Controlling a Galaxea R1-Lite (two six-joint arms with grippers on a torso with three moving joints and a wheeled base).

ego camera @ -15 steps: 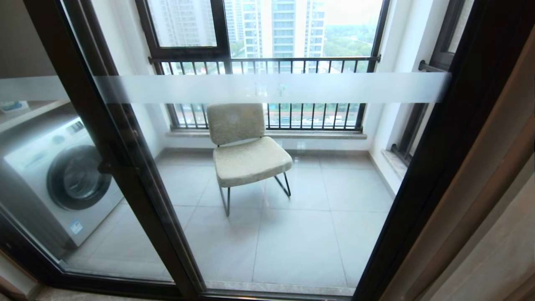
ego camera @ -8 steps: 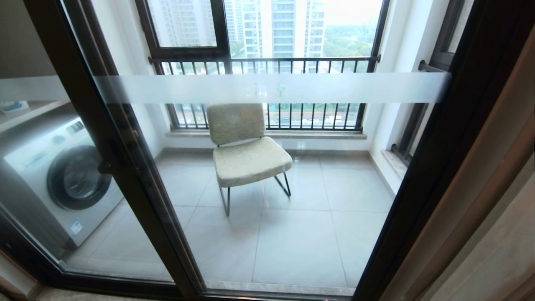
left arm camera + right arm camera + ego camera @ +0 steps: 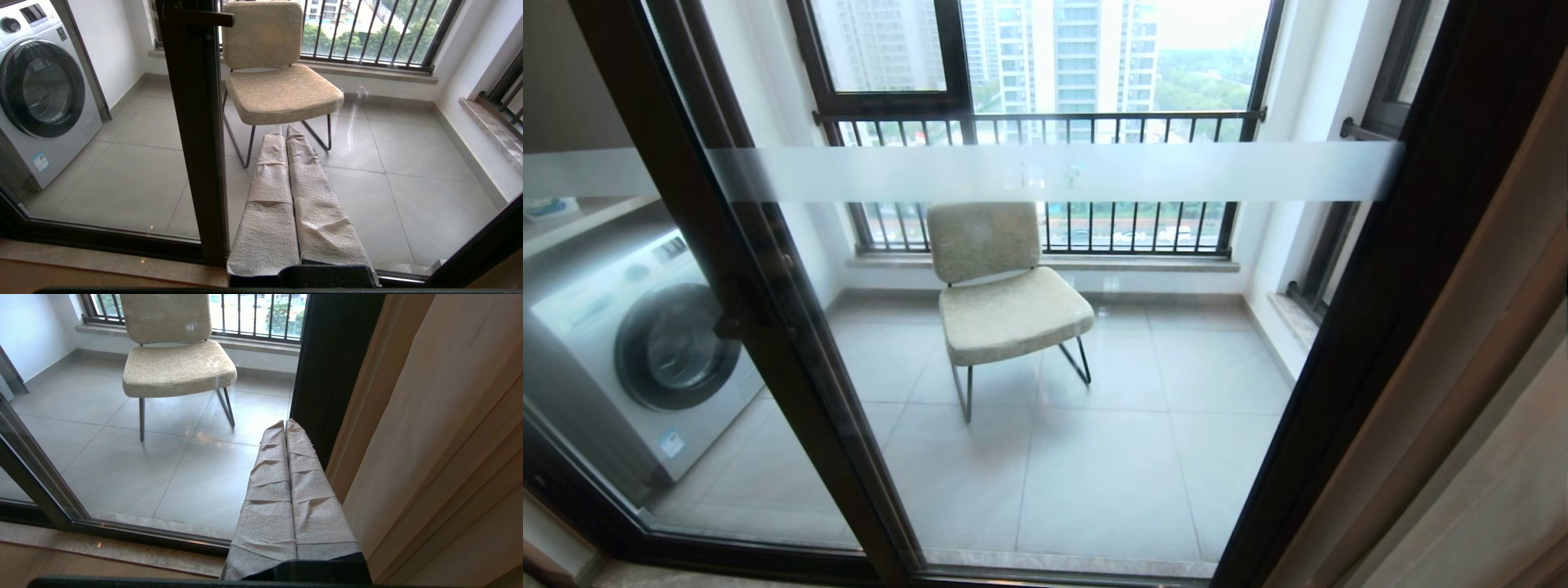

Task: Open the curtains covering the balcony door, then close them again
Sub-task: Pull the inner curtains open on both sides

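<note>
The balcony door (image 3: 1054, 171) stands uncovered before me, clear glass in a thick black frame with a frosted white band across it. The cream-beige curtains (image 3: 1486, 408) hang gathered at the far right edge. Neither arm shows in the head view. In the left wrist view my left gripper (image 3: 284, 127) is shut and empty, its cloth-wrapped fingers pressed together beside the door's middle post (image 3: 196, 143). In the right wrist view my right gripper (image 3: 284, 422) is shut and empty, close beside the curtains' folds (image 3: 441, 437) and the black door frame (image 3: 331, 375), not touching the cloth.
Behind the glass, a beige padded chair (image 3: 1005, 286) stands on the tiled balcony floor. A washing machine (image 3: 645, 351) sits at the left. A black-framed window with railing bars (image 3: 1045, 122) is at the back. A stone threshold (image 3: 102, 261) runs under the door.
</note>
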